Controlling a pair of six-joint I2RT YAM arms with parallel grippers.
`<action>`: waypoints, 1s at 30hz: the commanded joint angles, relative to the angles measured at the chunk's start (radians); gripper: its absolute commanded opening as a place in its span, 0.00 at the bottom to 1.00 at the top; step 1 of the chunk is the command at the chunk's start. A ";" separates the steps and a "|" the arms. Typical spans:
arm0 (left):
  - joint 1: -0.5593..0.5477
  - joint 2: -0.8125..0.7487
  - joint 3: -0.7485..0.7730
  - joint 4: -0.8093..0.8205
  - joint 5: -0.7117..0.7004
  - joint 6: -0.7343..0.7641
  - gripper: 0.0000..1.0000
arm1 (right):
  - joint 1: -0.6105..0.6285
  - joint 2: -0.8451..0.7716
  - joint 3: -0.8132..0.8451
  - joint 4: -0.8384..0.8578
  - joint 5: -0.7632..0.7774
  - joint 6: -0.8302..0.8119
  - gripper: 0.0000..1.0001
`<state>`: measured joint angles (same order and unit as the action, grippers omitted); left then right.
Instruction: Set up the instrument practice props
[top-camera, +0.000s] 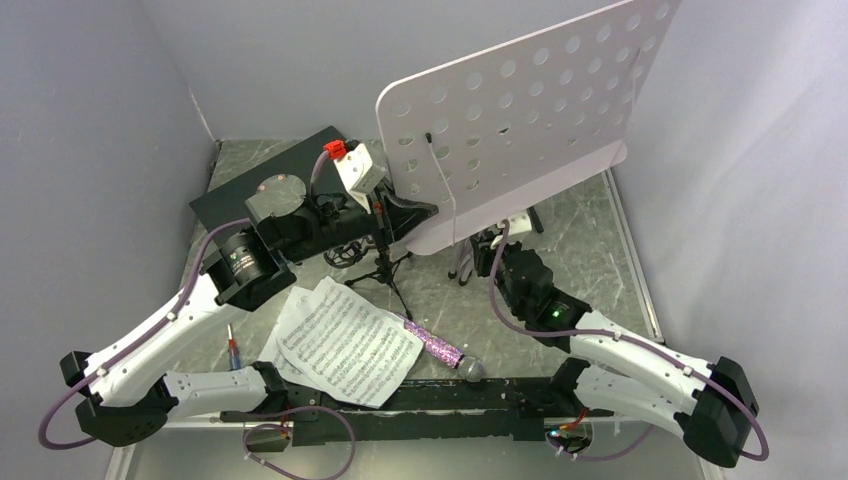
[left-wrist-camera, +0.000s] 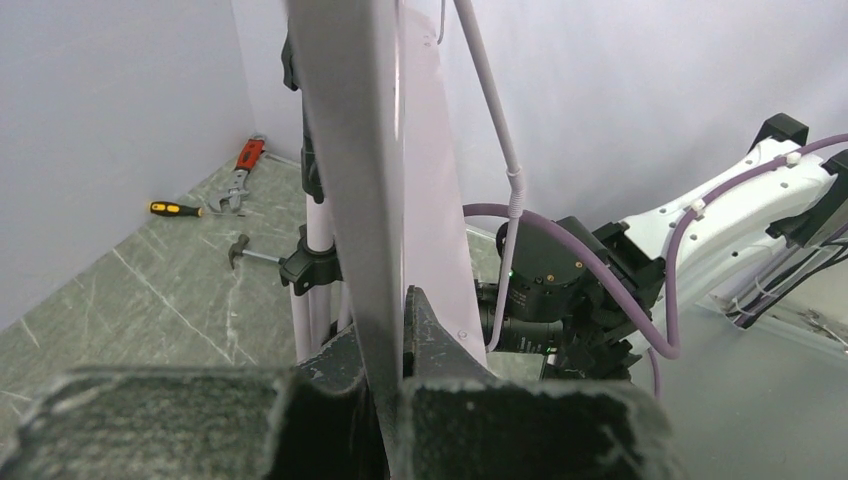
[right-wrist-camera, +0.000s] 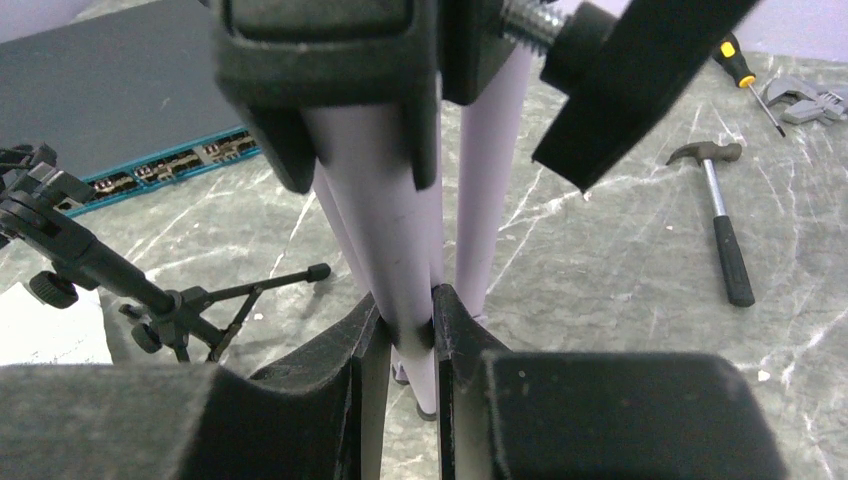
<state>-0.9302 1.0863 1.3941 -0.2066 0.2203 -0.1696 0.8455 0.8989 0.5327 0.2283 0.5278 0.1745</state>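
Observation:
The pale-lilac perforated music stand (top-camera: 520, 120) stands at the back right, its plate tilted. My left gripper (top-camera: 415, 215) is shut on the plate's left edge, which runs between the jaws in the left wrist view (left-wrist-camera: 375, 200). My right gripper (top-camera: 490, 250) is shut on one pale tripod leg (right-wrist-camera: 400, 200) low under the plate. Two white sheet-music pages (top-camera: 345, 340) lie overlapped at the front centre. The purple glitter microphone (top-camera: 435, 347) lies beside them on the right. The small black tripod mic stand (top-camera: 385, 265) stands just behind the pages and also shows in the right wrist view (right-wrist-camera: 100, 270).
A dark flat box with a teal edge (top-camera: 270, 185) lies at the back left. A hammer (right-wrist-camera: 720, 220), a yellow-handled screwdriver (right-wrist-camera: 745, 75) and a red wrench (left-wrist-camera: 240, 170) lie behind the stand. Another small tool (top-camera: 232, 350) lies by the left arm. Grey walls enclose three sides.

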 joint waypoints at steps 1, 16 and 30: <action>0.005 0.032 0.023 -0.128 -0.081 -0.025 0.03 | -0.003 -0.033 0.078 -0.110 -0.010 0.042 0.00; 0.006 0.003 0.069 -0.070 -0.108 -0.021 0.03 | -0.003 0.006 0.132 -0.236 0.020 0.040 0.00; 0.006 -0.005 0.064 -0.068 -0.118 -0.022 0.03 | -0.004 -0.018 0.140 -0.256 -0.100 0.012 0.00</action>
<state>-0.9356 1.0908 1.4479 -0.2718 0.1802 -0.1661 0.8402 0.9085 0.6331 0.0219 0.4953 0.1864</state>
